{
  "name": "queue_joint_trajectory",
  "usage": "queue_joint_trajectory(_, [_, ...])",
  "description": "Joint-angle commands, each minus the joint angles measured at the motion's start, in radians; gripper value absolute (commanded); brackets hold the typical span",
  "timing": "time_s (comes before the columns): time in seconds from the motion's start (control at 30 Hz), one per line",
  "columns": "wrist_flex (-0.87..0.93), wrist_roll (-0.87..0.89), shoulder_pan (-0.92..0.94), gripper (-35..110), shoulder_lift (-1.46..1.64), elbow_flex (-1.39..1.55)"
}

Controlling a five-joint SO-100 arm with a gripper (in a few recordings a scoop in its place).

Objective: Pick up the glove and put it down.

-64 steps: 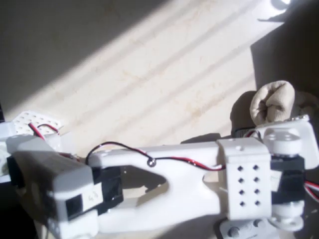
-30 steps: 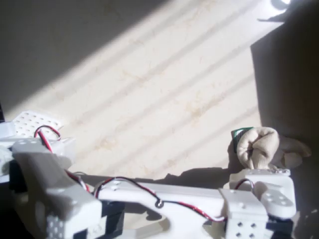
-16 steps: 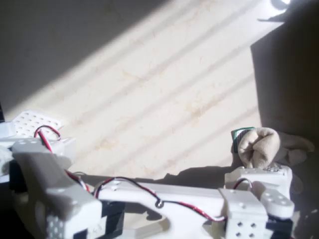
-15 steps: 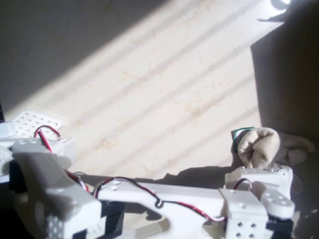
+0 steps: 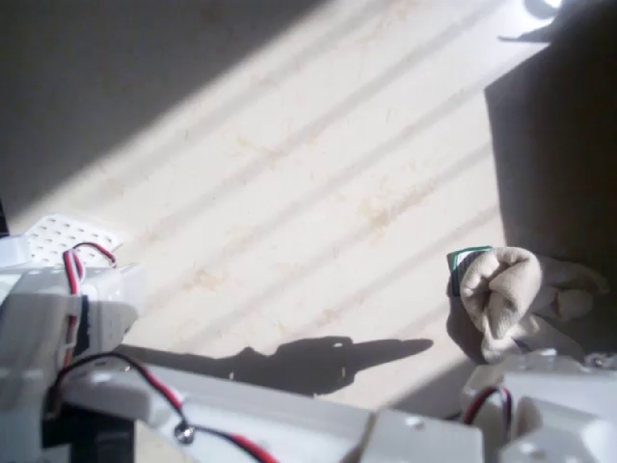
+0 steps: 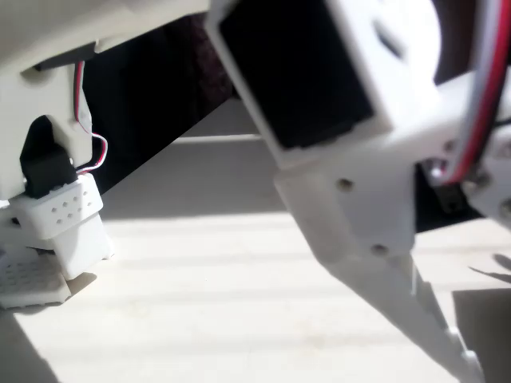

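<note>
Glove (image 5: 501, 289) sits on the table (image 5: 318, 174) close to its right edge in the overhead view, bunched into a lump, half in sun and half in the dark shadow that runs down that side. A small green-edged card (image 5: 465, 260) pokes out right at its upper left, touching it or tucked slightly under, hard to say which.

The white arm (image 5: 270, 424) stretches along the table's bottom edge in that view, red and black wires (image 5: 145, 381) looping over it. Its wrist end is down in the bottom right corner, just below the glove. In the fixed view, one long pointed finger of the tool (image 6: 415, 307) slants down toward the table with nothing visibly on it, but the other finger is out of frame, so I honestly cannot tell if the tool is apart or together. A perforated white block (image 5: 63, 236) sits at the table's left edge.

My read: the glove looks set down, lying on its own with nothing visibly pinching it, so this seems like the tail end of the placing step, or a gap between rounds. If another pick is coming, the tool needs to swing back over the lump, spread wide enough to straddle the soft fabric, and avoid snagging the card along with it.
</note>
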Motion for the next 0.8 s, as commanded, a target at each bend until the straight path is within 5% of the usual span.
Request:
queue_joint_trajectory(0.0, [0.006,0.009,-0.112,30,0.087,-0.018])
queue_joint_trajectory(0.23, [-0.006,0.011,-0.299,30,0.035,-0.006])
queue_joint_trajectory(0.77, [-0.13,0.075,-0.327,30,-0.364,-0.018])
